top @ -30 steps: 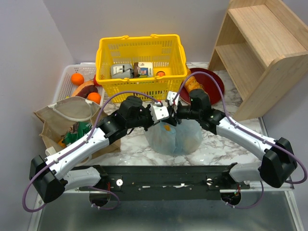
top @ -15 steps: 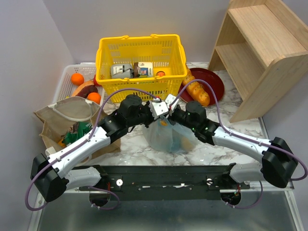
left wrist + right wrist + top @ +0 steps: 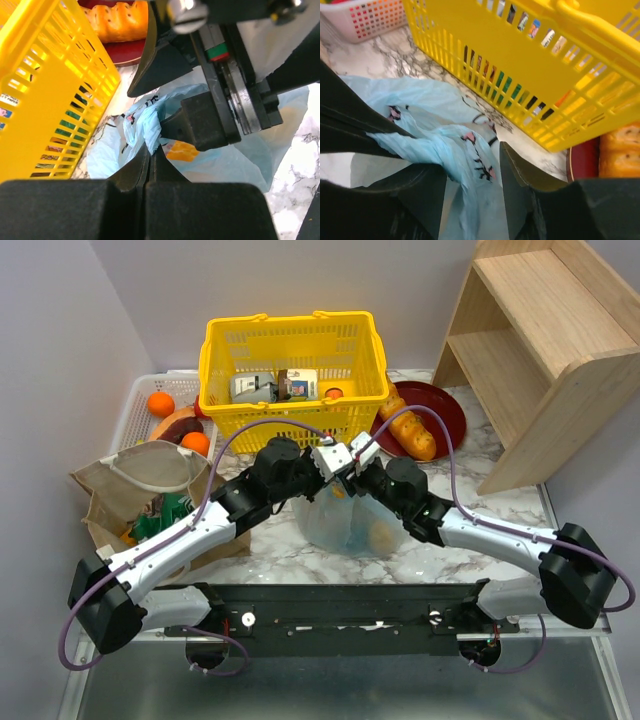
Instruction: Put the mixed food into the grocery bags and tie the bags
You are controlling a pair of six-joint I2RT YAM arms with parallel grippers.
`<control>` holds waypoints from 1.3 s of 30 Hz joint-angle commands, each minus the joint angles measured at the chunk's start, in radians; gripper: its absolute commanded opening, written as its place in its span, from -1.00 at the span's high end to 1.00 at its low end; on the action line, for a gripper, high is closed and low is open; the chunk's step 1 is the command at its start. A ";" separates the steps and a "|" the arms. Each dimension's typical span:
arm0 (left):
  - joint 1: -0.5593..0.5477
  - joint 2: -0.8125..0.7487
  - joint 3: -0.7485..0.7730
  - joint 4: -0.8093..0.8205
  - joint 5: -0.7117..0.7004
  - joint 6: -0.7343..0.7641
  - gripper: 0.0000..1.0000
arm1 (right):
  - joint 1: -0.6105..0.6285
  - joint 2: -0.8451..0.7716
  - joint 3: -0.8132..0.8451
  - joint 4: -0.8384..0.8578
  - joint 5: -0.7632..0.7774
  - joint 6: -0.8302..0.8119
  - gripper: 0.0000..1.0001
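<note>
Right, the light-blue bag (image 3: pixel 355 525) sits mouth-up on the marble tabletop (image 3: pixel 470 495), centre, just in front of the yellow basket (image 3: pixel 295 415). Its body is wider across than deep, with the gathered neck pointing up into the hands. The left hand (image 3: pixel 151 152) is clamped on that twisted neck. The right hand (image 3: pixel 470 170) has its fingers apart, a strand of plastic loose between them. Orange items (image 3: pixel 380 536) show through the film. Grey walls, wooden shelf (image 3: pixel 540 350) back right. Count: two bags (tan bag (image 3: pixel 140 475) far left, green packet (image 3: pixel 165 512) inside), one basket, one red plate (image 3: pixel 445 415) with one bread loaf (image 3: pixel 410 430), two oranges (image 3: pixel 160 403) at the white crate (image 3: pixel 135 420).
</note>
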 commanded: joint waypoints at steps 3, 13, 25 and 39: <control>-0.012 0.023 -0.002 -0.007 0.038 -0.041 1.00 | 0.011 -0.037 -0.058 -0.050 -0.049 -0.082 -0.31; -0.012 -0.002 -0.012 -0.004 0.061 -0.036 1.00 | 0.009 0.004 -0.085 -0.013 -0.126 -0.096 -0.35; -0.012 -0.013 -0.010 -0.009 0.110 -0.035 1.00 | 0.009 0.050 -0.072 0.127 -0.031 -0.131 0.02; -0.009 0.006 -0.004 -0.007 0.013 -0.034 1.00 | 0.005 -0.085 -0.060 -0.046 -0.133 -0.079 -0.23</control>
